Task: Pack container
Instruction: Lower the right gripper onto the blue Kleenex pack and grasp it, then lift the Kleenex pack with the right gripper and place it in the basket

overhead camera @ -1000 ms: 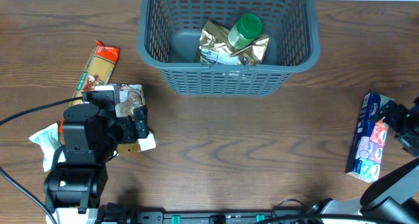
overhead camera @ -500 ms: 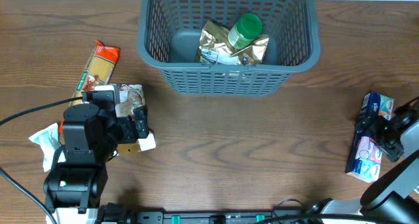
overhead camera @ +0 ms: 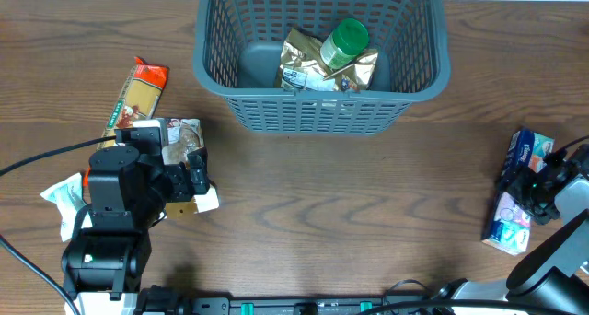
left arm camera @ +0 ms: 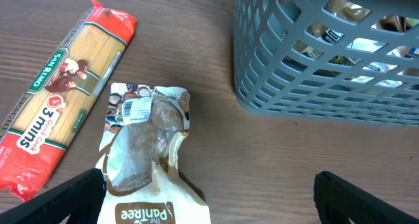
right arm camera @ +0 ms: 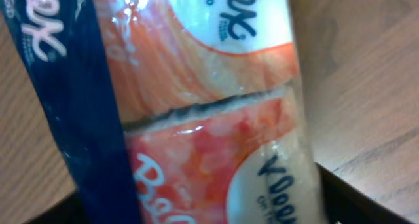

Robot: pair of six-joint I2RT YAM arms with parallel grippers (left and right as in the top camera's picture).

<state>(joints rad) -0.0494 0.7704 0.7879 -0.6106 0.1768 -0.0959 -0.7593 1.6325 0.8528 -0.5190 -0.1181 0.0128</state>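
Though overhead hides it, wrist view shows right pincer (overhead camera: pixel 532 188) closing around tissue pack (right arm camera: pixel 196 106); left pincer (left arm camera: pixel 209 201) spread.

Dark grey lattice container (overhead camera: pixel 317 114); blue-and-orange tissue pack (right arm camera: pixel 196 93)

I read "SAN REMO" and "3 mins Quick Cook" on the pasta packet (left arm camera: pixel 62 99) at nine o'clock, "the Pani…" on the brown bag (left arm camera: pixel 147 162) at seven, and only cut-off letters on the tissue pack (right arm camera: pixel 196 119).
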